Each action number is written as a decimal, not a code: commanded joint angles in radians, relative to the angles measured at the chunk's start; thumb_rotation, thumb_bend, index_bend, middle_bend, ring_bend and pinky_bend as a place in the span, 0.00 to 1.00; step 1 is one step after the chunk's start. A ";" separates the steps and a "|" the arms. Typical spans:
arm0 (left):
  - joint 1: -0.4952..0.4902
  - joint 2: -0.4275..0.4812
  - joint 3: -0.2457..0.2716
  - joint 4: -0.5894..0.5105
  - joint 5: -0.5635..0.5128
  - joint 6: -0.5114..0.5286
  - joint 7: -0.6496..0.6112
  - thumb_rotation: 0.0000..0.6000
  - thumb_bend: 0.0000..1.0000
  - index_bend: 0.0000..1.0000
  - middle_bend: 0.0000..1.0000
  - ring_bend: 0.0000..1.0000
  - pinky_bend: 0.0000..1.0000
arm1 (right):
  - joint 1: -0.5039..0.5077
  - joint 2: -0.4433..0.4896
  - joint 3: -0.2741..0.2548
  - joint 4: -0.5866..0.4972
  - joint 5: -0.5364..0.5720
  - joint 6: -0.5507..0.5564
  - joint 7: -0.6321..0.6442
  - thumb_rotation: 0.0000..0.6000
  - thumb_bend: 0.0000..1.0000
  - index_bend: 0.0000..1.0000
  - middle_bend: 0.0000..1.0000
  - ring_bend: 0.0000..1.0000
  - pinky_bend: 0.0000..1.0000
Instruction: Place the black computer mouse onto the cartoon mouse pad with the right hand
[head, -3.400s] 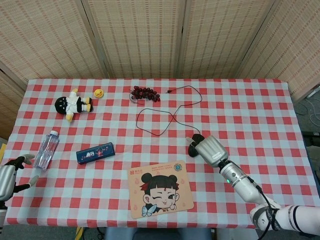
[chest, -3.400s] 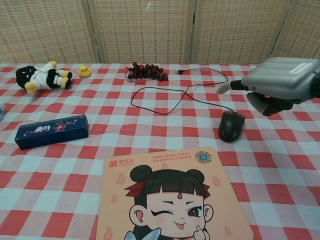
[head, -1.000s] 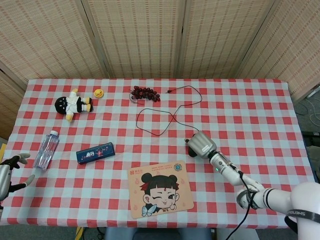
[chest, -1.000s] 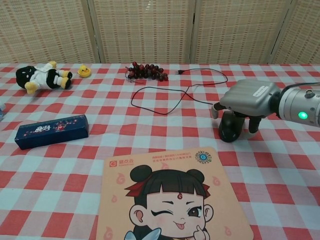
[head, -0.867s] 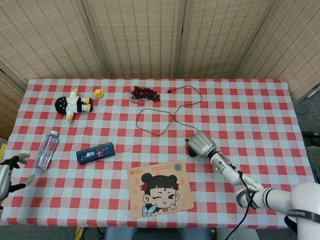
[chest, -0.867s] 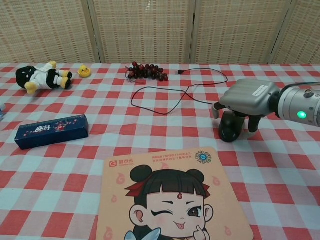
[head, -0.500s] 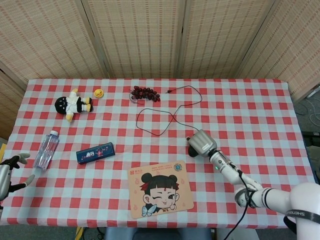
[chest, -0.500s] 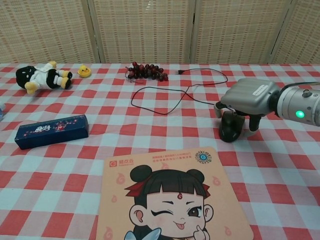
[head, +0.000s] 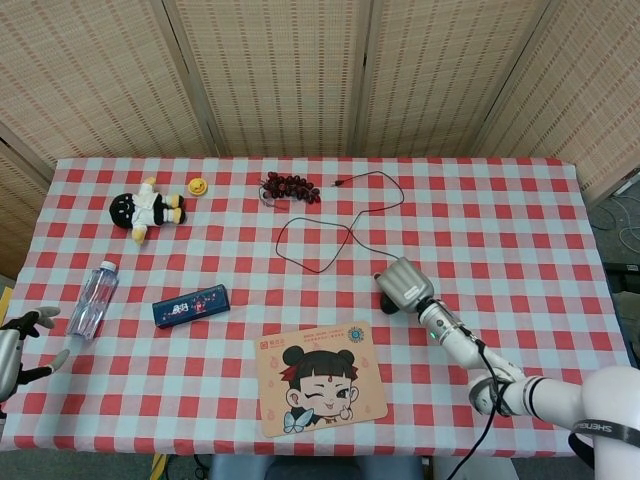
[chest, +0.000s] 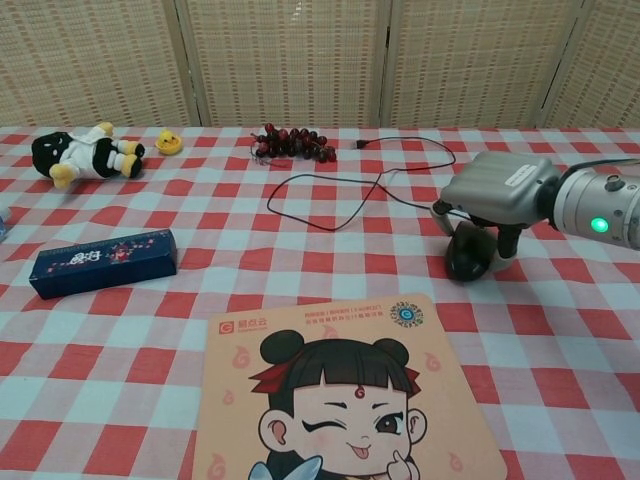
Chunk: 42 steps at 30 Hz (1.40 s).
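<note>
The black computer mouse (chest: 468, 258) lies right of the table's middle, just beyond the cartoon mouse pad (chest: 350, 400). My right hand (chest: 497, 195) sits on top of it with fingers (chest: 510, 243) down both sides, gripping it. From the head view only a dark edge of the mouse (head: 384, 300) shows under the right hand (head: 404, 283), and the mouse pad (head: 322, 390) lies at the near edge. The mouse's black cable (chest: 330, 200) loops away to the back. My left hand (head: 15, 345) hangs at the table's near left corner, fingers spread and holding nothing.
A blue box (head: 191, 305) and a water bottle (head: 93, 300) lie on the left. A plush toy (head: 146, 210), a small yellow duck (head: 198, 186) and a dark bunch of grapes (head: 290, 186) line the back.
My right hand came down over the mouse and closed its fingers around it. In the last half second the mouse and its cable loop shifted slightly to the right.
</note>
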<state>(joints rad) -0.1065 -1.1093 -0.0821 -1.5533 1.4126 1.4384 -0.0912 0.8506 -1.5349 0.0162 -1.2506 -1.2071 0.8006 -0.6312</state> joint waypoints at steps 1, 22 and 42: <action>0.000 0.000 0.000 0.001 -0.001 -0.002 -0.001 1.00 0.23 0.37 0.43 0.47 0.65 | -0.002 0.014 0.003 -0.027 -0.012 0.015 -0.007 1.00 0.00 0.51 1.00 1.00 1.00; -0.001 -0.001 -0.015 0.016 -0.041 -0.018 -0.007 1.00 0.23 0.37 0.43 0.47 0.65 | 0.004 0.095 -0.041 -0.321 -0.167 0.100 -0.209 1.00 0.00 0.52 1.00 1.00 1.00; 0.001 0.003 -0.031 0.031 -0.087 -0.037 -0.012 1.00 0.23 0.37 0.43 0.47 0.65 | 0.006 0.036 -0.081 -0.430 -0.311 0.099 -0.417 1.00 0.00 0.52 1.00 1.00 1.00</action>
<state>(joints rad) -0.1061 -1.1060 -0.1130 -1.5230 1.3261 1.4015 -0.1030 0.8555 -1.4955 -0.0659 -1.6791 -1.5150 0.9026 -1.0466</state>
